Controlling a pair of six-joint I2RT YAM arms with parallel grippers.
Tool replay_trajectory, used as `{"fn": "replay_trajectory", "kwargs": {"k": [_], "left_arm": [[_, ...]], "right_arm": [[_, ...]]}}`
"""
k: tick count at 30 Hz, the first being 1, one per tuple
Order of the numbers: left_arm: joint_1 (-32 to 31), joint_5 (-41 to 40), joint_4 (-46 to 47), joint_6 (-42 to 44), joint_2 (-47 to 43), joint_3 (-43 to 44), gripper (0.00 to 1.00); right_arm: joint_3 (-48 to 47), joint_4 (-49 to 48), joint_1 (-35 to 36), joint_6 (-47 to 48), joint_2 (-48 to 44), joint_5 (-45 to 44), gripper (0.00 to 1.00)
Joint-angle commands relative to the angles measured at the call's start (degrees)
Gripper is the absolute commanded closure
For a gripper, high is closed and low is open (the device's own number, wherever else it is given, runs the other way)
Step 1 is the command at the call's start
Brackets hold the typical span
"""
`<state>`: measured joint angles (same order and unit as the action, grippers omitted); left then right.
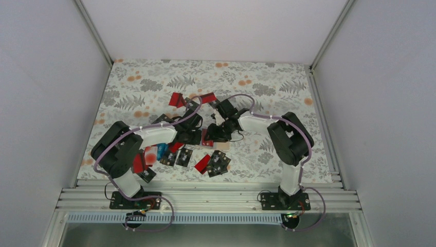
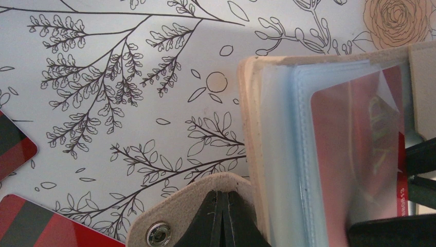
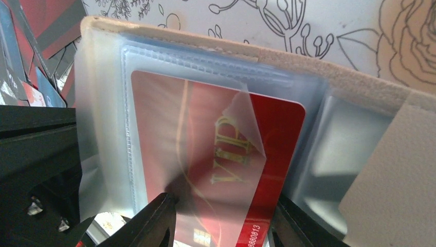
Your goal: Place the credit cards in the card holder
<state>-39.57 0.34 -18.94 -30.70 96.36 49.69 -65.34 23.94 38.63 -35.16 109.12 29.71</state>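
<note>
The card holder (image 2: 267, 128) lies open on the floral cloth, tan outside with clear grey-blue pockets. My left gripper (image 2: 224, 213) is shut on its tan snap flap (image 2: 169, 221). My right gripper (image 3: 223, 216) is part open around a red VIP card (image 3: 205, 128), and the card's far end sits inside a clear pocket of the holder (image 3: 319, 77). In the top view both grippers, left (image 1: 194, 135) and right (image 1: 216, 133), meet at the table's middle and hide the holder. Loose cards lie around: red (image 1: 176, 99), black (image 1: 184, 157), blue (image 1: 162, 151).
More cards (image 1: 146, 174) lie near the front middle (image 1: 218, 163) and under the left arm. Red and black cards show at the left wrist view's left edge (image 2: 31, 221). White walls enclose the table; aluminium rails (image 1: 205, 195) run along the near edge.
</note>
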Motion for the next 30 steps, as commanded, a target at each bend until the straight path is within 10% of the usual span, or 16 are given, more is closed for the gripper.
{"fn": "replay_trajectory", "kwargs": {"k": [1, 30], "left_arm": [[-0.59, 3.71, -0.26, -0.68, 2.12, -2.48, 0.98], [-0.52, -8.56, -13.80, 0.04, -5.70, 0.57, 0.95]], "right_arm": [[-1.95, 2.55, 1.83, -1.37, -0.08, -0.64, 0.54], [-5.62, 9.21, 1.58, 5.36, -2.18, -3.59, 0.34]]}}
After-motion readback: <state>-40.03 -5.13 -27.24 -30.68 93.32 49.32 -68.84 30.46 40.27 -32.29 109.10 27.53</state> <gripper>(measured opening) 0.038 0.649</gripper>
